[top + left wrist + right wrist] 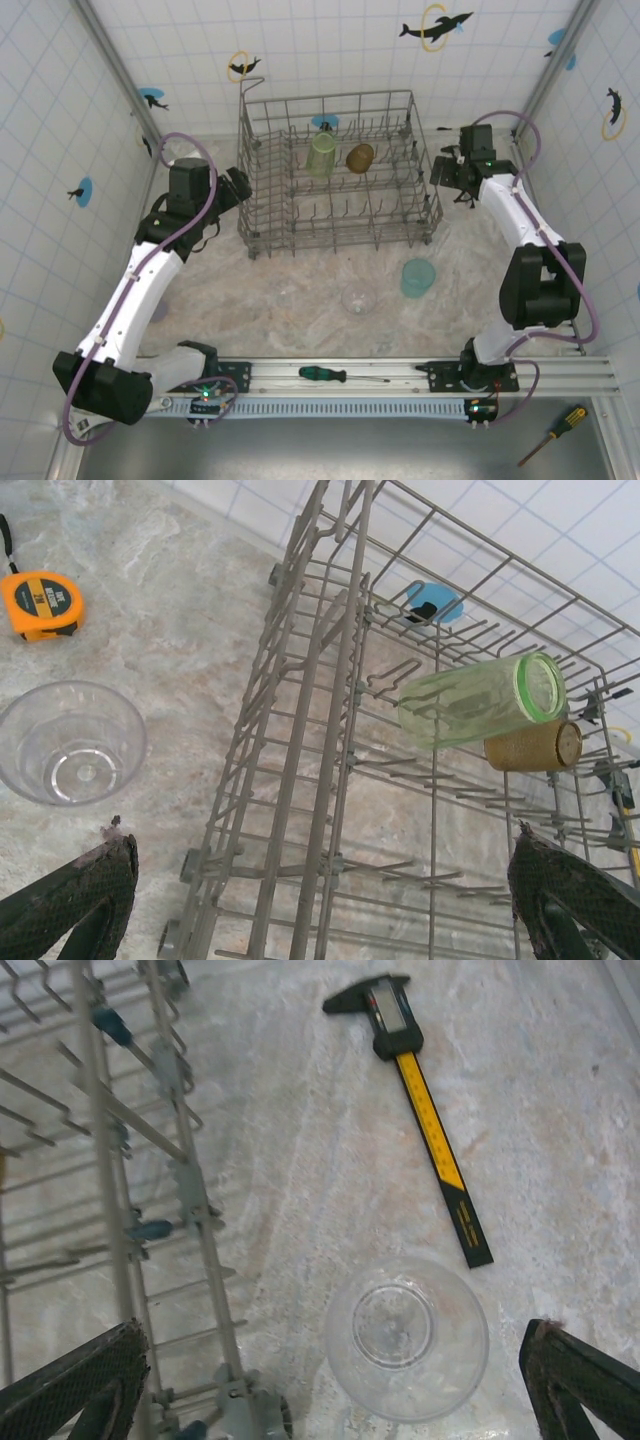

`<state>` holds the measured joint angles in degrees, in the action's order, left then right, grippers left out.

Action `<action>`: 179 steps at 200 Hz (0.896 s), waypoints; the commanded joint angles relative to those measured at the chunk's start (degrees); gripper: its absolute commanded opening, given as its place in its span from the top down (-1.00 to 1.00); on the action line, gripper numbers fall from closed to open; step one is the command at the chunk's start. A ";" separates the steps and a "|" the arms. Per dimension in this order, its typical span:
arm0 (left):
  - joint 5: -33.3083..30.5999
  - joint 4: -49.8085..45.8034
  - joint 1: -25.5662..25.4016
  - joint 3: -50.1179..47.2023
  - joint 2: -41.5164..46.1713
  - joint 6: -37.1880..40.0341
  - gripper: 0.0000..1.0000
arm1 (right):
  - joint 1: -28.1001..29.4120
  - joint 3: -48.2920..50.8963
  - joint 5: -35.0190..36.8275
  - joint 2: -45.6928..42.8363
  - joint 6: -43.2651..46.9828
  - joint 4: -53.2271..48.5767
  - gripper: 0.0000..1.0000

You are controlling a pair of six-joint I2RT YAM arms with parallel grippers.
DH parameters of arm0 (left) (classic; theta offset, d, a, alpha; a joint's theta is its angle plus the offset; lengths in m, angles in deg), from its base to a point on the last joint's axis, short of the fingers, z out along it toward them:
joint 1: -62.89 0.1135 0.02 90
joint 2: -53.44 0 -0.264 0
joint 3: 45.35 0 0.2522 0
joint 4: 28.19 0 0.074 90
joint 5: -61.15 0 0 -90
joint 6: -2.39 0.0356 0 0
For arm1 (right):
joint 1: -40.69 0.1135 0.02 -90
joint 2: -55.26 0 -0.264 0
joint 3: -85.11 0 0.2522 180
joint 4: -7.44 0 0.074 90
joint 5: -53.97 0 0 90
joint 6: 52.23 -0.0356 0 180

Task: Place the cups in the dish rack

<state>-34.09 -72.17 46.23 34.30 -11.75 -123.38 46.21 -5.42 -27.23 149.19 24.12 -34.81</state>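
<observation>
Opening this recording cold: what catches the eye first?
The big grey wire dish rack at the far middle of the marbled table dominates. It holds a tall pale green tumbler and an amber-brown cup side by side among its tines. In front of it, a teal cup and a clear cup sit on the table.

The marbled tabletop (300, 275) carries the dish rack (340, 170) left of the right end effector (443, 172). Below that end effector lie a clear cup (407, 1337) and a caliper (420, 1100).

Two cups (322, 155) in dish rack (340, 243) (rear half, side by side); other cups (417, 277) on table (230, 290) before it.
</observation>
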 commanded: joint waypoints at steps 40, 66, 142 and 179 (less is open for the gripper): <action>-1.36 -0.54 0.27 -1.37 0.84 1.04 -0.95 | -1.45 3.20 -2.29 -0.43 -0.99 2.35 -0.87; -1.72 -0.63 0.31 -1.63 1.11 1.12 -0.95 | -1.98 3.97 -3.17 -0.28 -1.68 3.31 -0.77; -2.15 -0.54 0.32 -2.23 1.28 1.21 -0.95 | -4.03 4.44 -8.14 2.74 -3.49 4.17 -0.45; -2.26 -0.20 0.27 -2.75 1.30 1.15 -0.95 | -4.20 1.98 -9.11 6.51 -3.27 2.43 -0.35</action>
<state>-35.53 -72.17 46.23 32.57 -11.42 -123.38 42.17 -1.66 -34.93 152.75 21.12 -31.49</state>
